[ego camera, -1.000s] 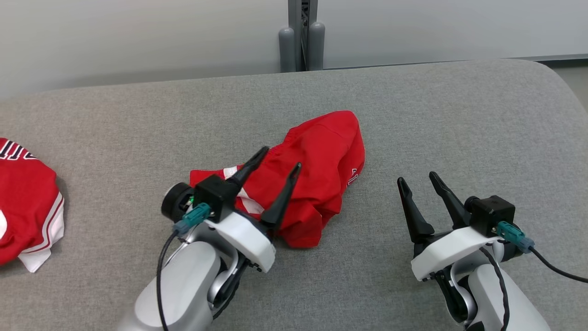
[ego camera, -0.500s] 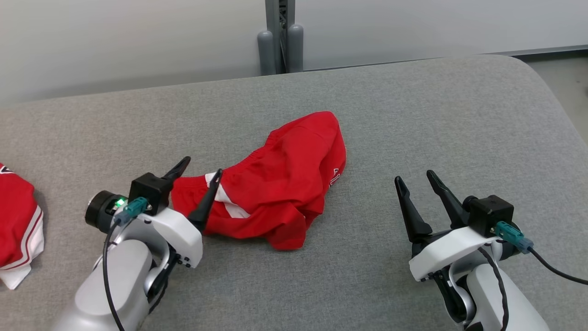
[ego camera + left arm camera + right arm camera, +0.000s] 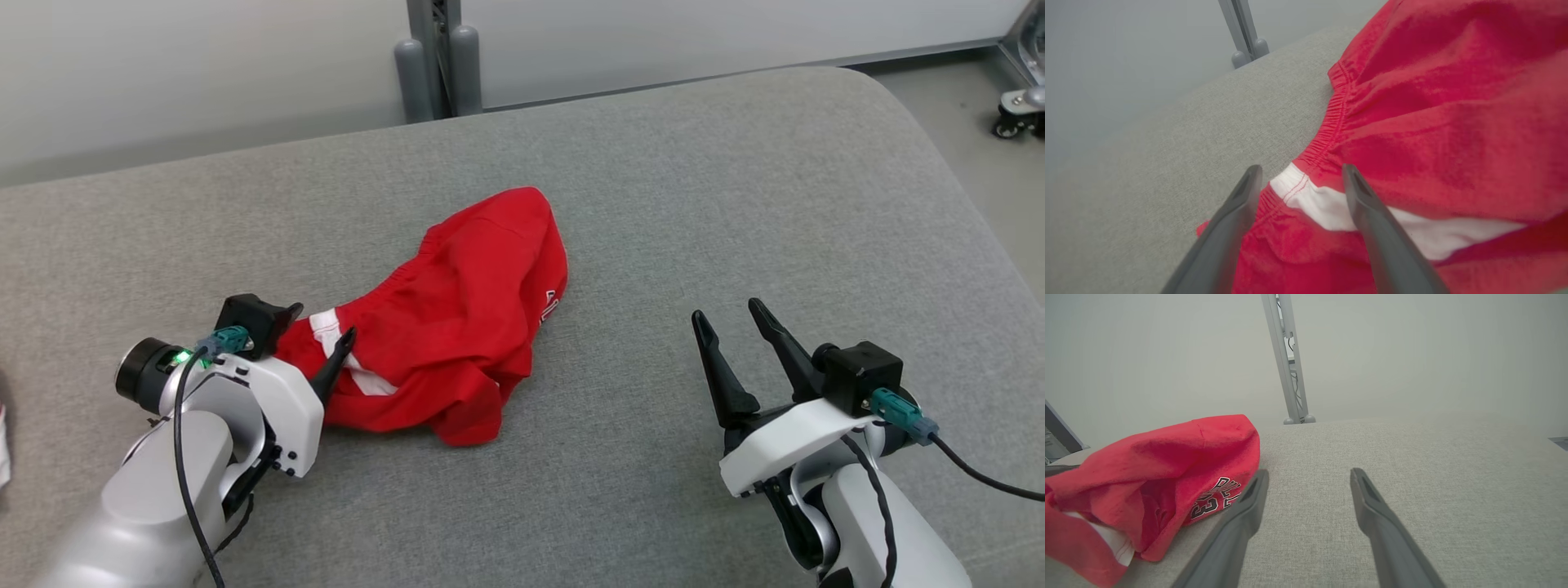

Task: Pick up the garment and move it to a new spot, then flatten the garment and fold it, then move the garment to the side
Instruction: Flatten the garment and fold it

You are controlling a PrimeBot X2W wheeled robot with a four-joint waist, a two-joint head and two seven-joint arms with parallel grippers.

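The garment (image 3: pixel 457 327) is a pair of red shorts with a white band and black lettering, lying crumpled in the middle of the grey padded table (image 3: pixel 735 204). My left gripper (image 3: pixel 322 321) is open at its left end, low to the table. In the left wrist view its fingers (image 3: pixel 1302 167) straddle the elastic waistband and the white band of the garment (image 3: pixel 1433 122) without closing on them. My right gripper (image 3: pixel 725 310) hovers open and empty to the right of the cloth. The right wrist view has those fingers (image 3: pixel 1309 471) over bare table, with the garment (image 3: pixel 1167 465) at their left.
A grey metal post (image 3: pixel 437 57) stands behind the table's far edge. The table's right end is rounded, with floor and a caster wheel (image 3: pixel 1016 114) beyond it. A sliver of other cloth (image 3: pixel 3 445) shows at the far left edge.
The camera has turned right, shifting the picture left. My left gripper has drawn back from over the garment's middle to its left end and come lower. The right gripper has moved a little to the right.
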